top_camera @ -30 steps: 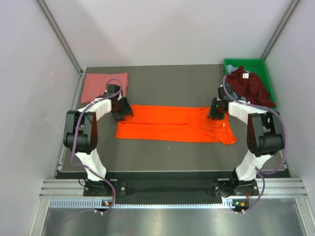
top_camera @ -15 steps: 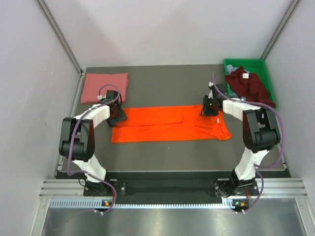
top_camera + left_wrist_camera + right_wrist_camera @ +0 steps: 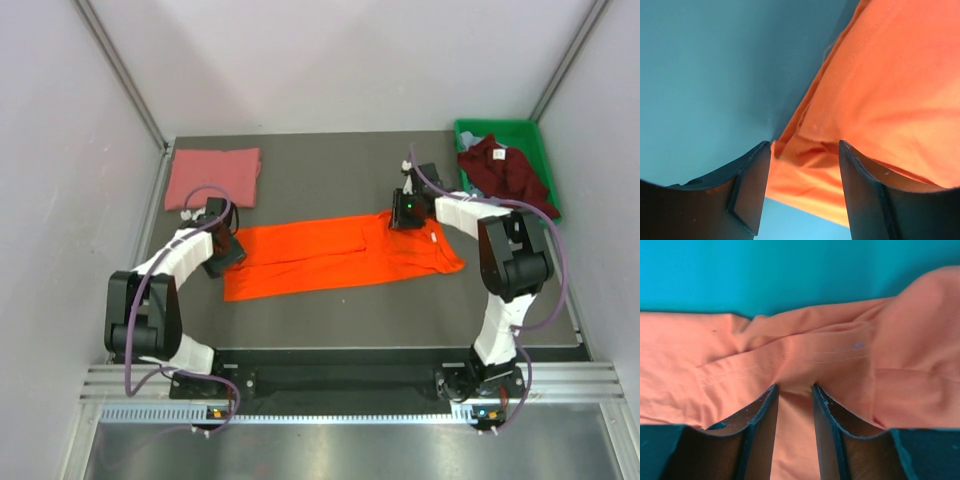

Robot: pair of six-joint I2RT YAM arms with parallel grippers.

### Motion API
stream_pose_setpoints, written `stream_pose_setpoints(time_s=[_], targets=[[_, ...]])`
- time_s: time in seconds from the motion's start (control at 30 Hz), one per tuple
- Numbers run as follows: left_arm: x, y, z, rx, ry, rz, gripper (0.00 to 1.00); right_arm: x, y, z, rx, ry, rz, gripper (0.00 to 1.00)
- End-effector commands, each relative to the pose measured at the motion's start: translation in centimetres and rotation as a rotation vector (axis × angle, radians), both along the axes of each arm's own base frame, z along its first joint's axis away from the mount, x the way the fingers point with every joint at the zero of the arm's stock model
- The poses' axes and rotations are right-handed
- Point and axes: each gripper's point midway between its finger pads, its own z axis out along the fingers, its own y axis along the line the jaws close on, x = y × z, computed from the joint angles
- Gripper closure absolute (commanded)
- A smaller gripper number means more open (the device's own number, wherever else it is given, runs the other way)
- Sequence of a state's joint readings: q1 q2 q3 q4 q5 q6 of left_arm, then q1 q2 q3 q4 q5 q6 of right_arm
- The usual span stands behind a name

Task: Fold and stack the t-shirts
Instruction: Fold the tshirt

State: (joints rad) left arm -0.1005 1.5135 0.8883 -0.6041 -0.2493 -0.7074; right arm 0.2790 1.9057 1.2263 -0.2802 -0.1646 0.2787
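The bright orange t-shirt (image 3: 330, 255) lies folded into a long strip across the middle of the dark table, tilted with its left end nearer me. My left gripper (image 3: 225, 252) sits at its left end. In the left wrist view the left gripper (image 3: 805, 147) is open, straddling a bunched corner of the orange cloth (image 3: 890, 90). My right gripper (image 3: 405, 212) rests on the strip's far right edge. In the right wrist view that gripper (image 3: 794, 387) is open a narrow gap, tips pressed into puckered cloth (image 3: 715, 355). A salmon pink t-shirt (image 3: 212, 177) lies folded at back left.
A dark maroon t-shirt (image 3: 510, 172) is heaped in the green bin (image 3: 500, 130) at the back right corner. Grey walls close in the table on three sides. The arm bases stand at the near edge.
Both grippers have moved left and the orange t-shirt slid with them. Its left end came toward me and its right end went away, so the strip now lies tilted.
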Motion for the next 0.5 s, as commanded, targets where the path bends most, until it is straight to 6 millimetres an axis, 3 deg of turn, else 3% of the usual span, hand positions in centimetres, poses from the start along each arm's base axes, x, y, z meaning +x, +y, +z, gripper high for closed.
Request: stream_pose_setpoints(time_s=[0.0, 0.13, 0.17, 0.23, 0.33, 0.47], targets=[[0.9, 1.3, 3.5, 0.059, -0.066, 0.023, 0.38, 0.4, 2.1, 2.0, 0.034, -0.006, -0.024, 0.66], [3.7, 1.7, 7.7, 0.104, -0.155, -0.021, 0.38, -0.1, -1.8, 4.5, -0.066, 0.013, -0.317, 0.68], [4.3, 1.4, 8.2, 0.103, -0.17, -0.076, 0.37, -1.3, -2.8, 4.4, -0.091, 0.061, -0.383, 0.66], [6.1, -1.4, 9.4, -0.009, -0.238, -0.203, 0.38, -1.9, -3.1, 5.4, -0.04, 0.073, -0.51, 0.65], [7.4, -4.7, 10.0, -0.098, -0.26, -0.364, 0.38, -3.5, -3.7, 5.3, -0.03, 0.147, -0.647, 0.62], [8.5, -7.6, 8.7, -0.16, -0.234, -0.482, 0.38, -3.6, -4.6, 4.9, -0.047, 0.18, -0.786, 0.6]])
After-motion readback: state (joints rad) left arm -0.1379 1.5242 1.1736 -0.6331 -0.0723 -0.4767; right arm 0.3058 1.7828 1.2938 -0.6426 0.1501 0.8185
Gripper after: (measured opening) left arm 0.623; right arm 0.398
